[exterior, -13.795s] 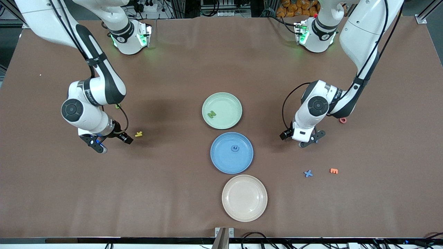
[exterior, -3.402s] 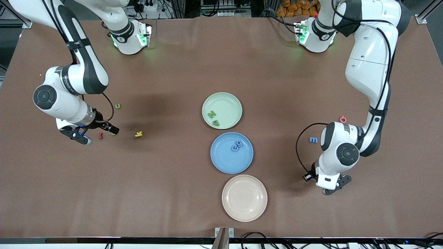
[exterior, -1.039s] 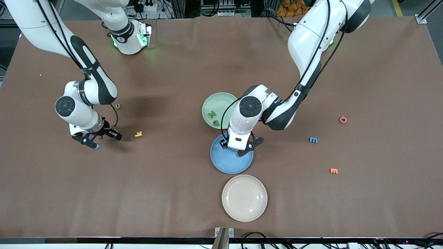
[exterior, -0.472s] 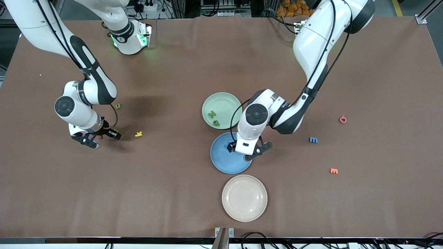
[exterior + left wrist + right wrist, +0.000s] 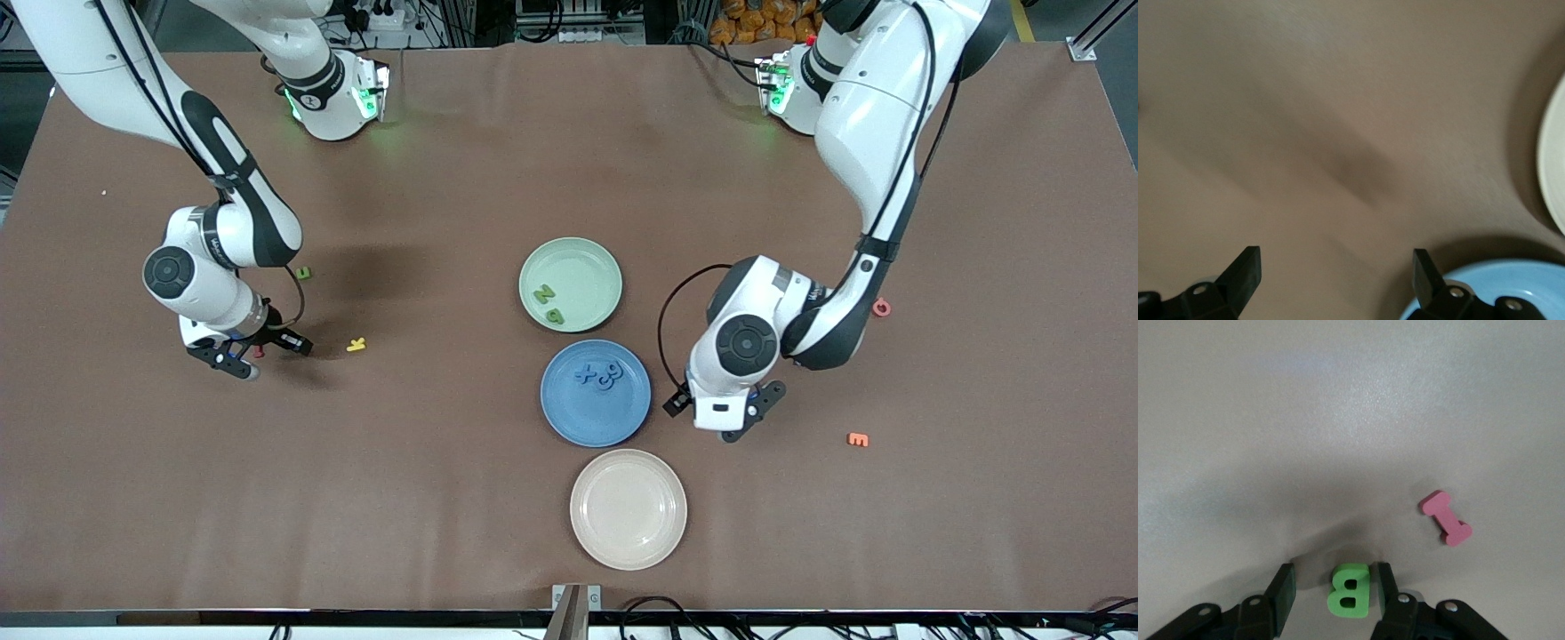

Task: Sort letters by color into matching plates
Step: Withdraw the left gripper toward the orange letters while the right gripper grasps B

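Blue plate (image 5: 596, 418) holds perhaps three letters (image 5: 597, 375).

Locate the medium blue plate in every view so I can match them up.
Front view: round medium blue plastic plate, table centre, between pale green plate and cream-beige plate.
Left wrist view: its rim beside the open left pincer.
Right wrist view: not in it.
Shared landmark: the cream-beige plate.

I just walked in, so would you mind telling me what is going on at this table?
Two arms are sorting foam letters by color. The right claw is low over the table with its fingers either side of a green B, a pink I lying nearby. The left claw, open and empty, is beside the blue plate, which holds three blue letters. The green plate holds two green letters.
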{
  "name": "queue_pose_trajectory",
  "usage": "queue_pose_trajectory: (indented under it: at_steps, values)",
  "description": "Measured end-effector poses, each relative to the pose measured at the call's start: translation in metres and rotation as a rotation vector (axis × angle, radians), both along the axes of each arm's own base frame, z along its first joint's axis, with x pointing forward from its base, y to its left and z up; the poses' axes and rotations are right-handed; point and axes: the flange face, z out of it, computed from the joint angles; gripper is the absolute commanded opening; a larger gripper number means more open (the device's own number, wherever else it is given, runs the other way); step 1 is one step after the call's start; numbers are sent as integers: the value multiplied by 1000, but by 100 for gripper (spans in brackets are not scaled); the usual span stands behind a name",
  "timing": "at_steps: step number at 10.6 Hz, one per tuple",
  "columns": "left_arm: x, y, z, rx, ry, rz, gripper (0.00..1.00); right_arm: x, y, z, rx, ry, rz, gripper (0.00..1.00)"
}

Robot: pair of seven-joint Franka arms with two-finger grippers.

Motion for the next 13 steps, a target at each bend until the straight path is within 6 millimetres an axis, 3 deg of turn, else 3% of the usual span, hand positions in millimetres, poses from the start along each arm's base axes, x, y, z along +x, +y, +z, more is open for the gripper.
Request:
queue_pose_trajectory:
  at_steps: [2, 4, 7, 9, 13]
  values:
    - [-2, 20, 4, 12, 12, 19, 100, -3, 0, -2, 0, 6, 1, 34]
    - [-11, 45, 10, 5, -16, 12, 100, -3, 0, -1, 0, 5, 4, 0]
    - [-37, 105, 11, -9, -77, 57, 100, -3, -4, 1, -4, 2, 55, 0]
    - [-45, 138, 10, -12, -106, 200, 100, -2, -6, 5, -5, -5, 55, 0]
    - [-48, 165, -9, 26, -135, 407, 100, 2, 9, 35, -10, -14, 78, 0]
